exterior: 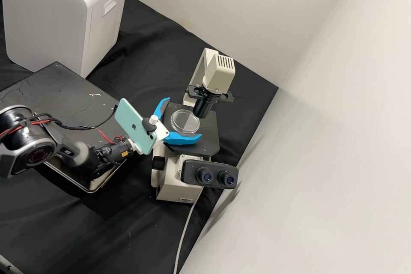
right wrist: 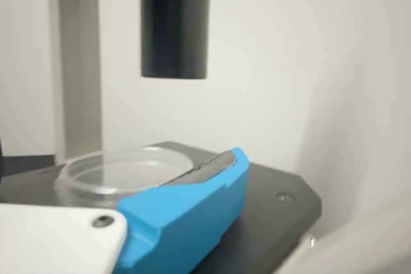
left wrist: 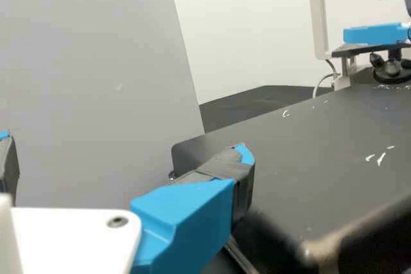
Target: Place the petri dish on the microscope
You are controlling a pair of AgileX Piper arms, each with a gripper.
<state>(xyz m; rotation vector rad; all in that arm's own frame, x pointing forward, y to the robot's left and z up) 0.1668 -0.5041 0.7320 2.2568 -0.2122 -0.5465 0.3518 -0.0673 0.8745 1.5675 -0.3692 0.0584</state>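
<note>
The clear petri dish [exterior: 185, 120] lies flat on the microscope's black stage [exterior: 210, 137], just in front of the dark condenser tube [exterior: 202, 106]. My right gripper [exterior: 184, 119] comes in from the left and stands open around the dish, one blue finger on each side. In the right wrist view the dish [right wrist: 122, 170] rests on the stage [right wrist: 276, 200] beside one blue finger [right wrist: 192, 210], under the condenser tube [right wrist: 174, 20]. My left gripper [left wrist: 122, 155] is open with nothing in it, beside a black platform [left wrist: 321, 165]; the microscope [left wrist: 379, 49] stands far off.
A white box [exterior: 60, 13] stands at the back left, seen close behind my left fingers [left wrist: 83, 81]. The black platform [exterior: 64, 94] lies left of the microscope body [exterior: 180, 184] with its eyepieces [exterior: 212, 176]. A pale wall [exterior: 334, 145] borders the bench on the right.
</note>
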